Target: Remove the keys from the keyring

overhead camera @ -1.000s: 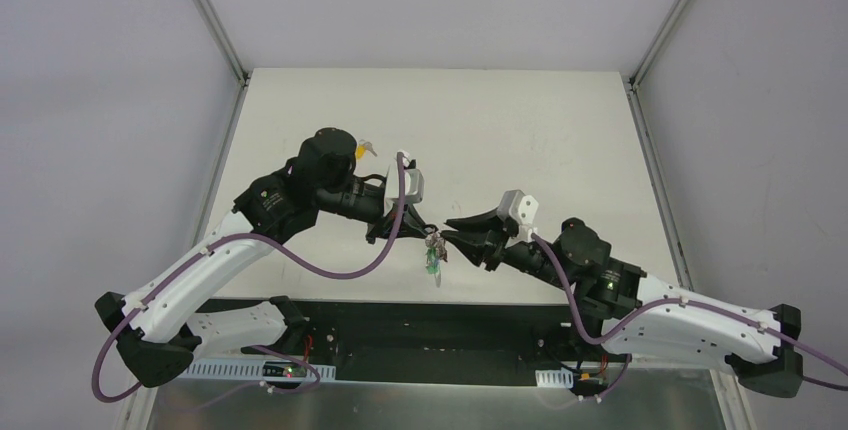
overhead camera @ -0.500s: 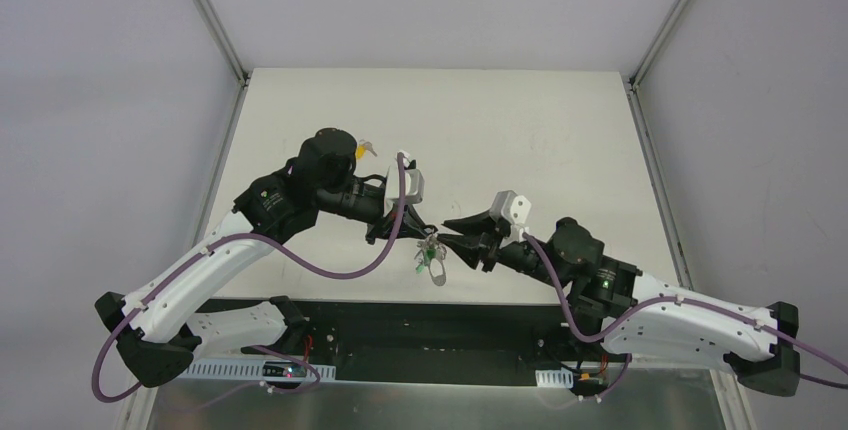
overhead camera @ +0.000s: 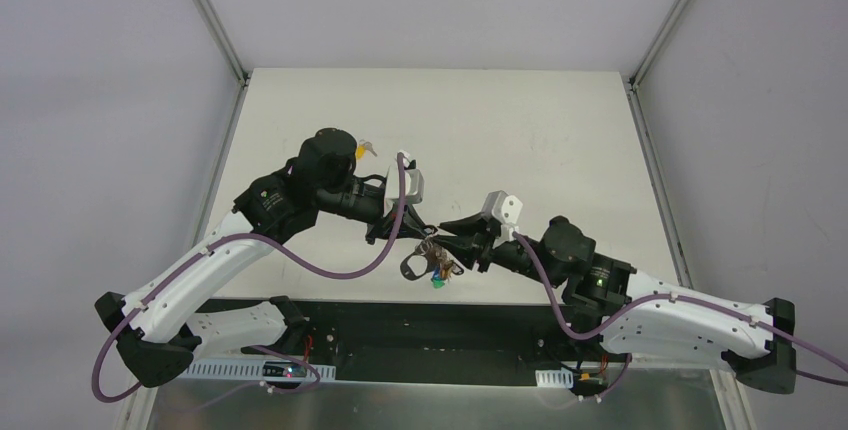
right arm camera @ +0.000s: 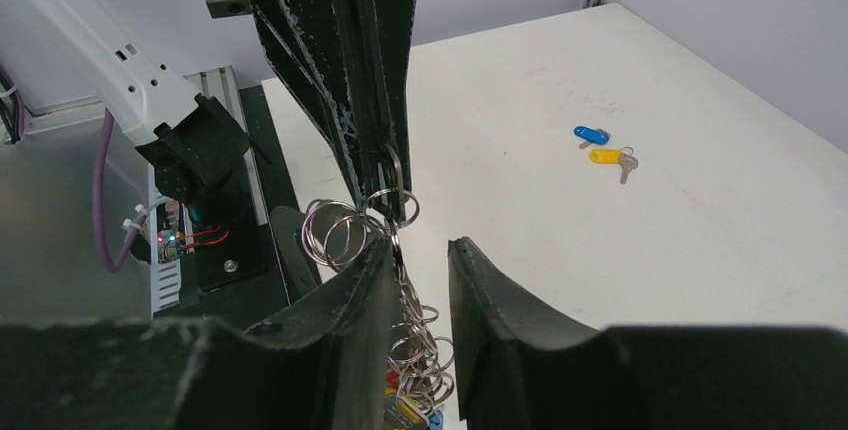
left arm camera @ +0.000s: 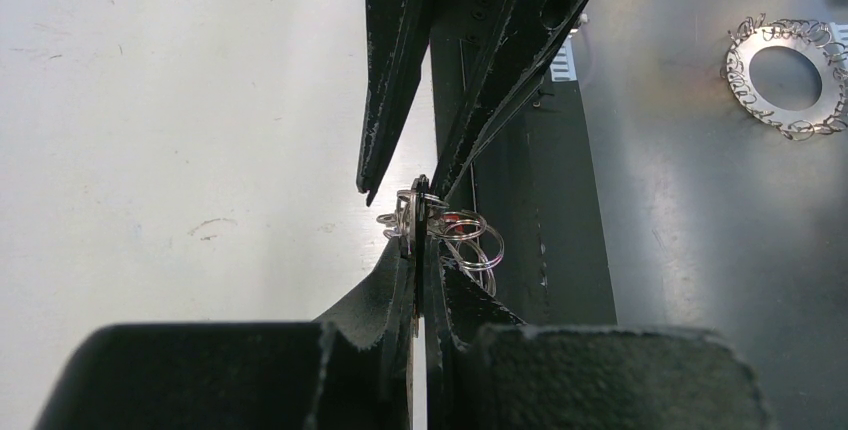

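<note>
The keyring (overhead camera: pixel 428 262) hangs in the air over the table's near edge as a bunch of silver rings with green and blue key heads at its bottom. My left gripper (overhead camera: pixel 424 234) is shut on the top ring (left arm camera: pixel 415 208). My right gripper (overhead camera: pixel 442 242) is open, and its fingers straddle the hanging chain of rings (right arm camera: pixel 415 320). Its left finger (right arm camera: pixel 365 290) touches the rings. Red, yellow and blue key heads show low between the right fingers. A blue key (right arm camera: pixel 591 135) and a yellow key (right arm camera: pixel 606 156) lie loose on the white table.
The yellow loose key (overhead camera: pixel 365 149) lies beside the left arm's wrist. A black strip (overhead camera: pixel 420 320) runs along the table's near edge. A metal disc with a wire rim (left arm camera: pixel 785 77) sits on the grey surface below it. The white table (overhead camera: pixel 520 140) stretches behind the grippers.
My right gripper has moved only slightly left, still close to the left gripper and around the rings. The key bunch has swung left and now spreads wider, with a loop showing.
</note>
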### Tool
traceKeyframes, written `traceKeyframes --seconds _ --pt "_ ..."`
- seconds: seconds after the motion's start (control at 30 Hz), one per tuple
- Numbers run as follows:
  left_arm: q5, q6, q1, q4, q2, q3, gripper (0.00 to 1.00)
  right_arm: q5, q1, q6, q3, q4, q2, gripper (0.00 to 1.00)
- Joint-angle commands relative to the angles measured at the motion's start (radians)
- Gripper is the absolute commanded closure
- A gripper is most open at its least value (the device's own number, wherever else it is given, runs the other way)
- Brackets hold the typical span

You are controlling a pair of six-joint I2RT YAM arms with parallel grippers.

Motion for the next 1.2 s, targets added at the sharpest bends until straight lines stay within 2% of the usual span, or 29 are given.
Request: traceKeyframes --seconds 0.0,0.13,0.23,0.27,0.67,1.17 --pt "0.033 0.011 -0.005 0.036 -0.024 0.041 1.0 -0.024 -0.004 -0.002 0.059 0.049 0.003 0.68" --pt "0.033 0.011 -0.005 0.036 -0.024 0.041 1.0 -0.047 -0.004 -0.008 0.063 0.052 0.009 0.74" --pt "0.027 0.011 -0.005 0.036 -0.024 0.04 1.0 -0.048 -0.004 -0.005 0.061 0.049 0.008 0.97" --pt "0.024 0.012 -0.004 0.035 -0.026 0.04 1.0 -0.048 -0.004 0.002 0.059 0.047 0.004 1.0" --pt "-0.027 0.012 -0.005 0.035 -0.041 0.014 1.0 0.15 -0.004 0.204 0.004 0.084 -0.075 1.0" --pt "0.004 0.011 -0.005 0.035 -0.033 -0.006 1.0 0.211 -0.004 0.216 -0.052 0.223 -0.117 1.0"
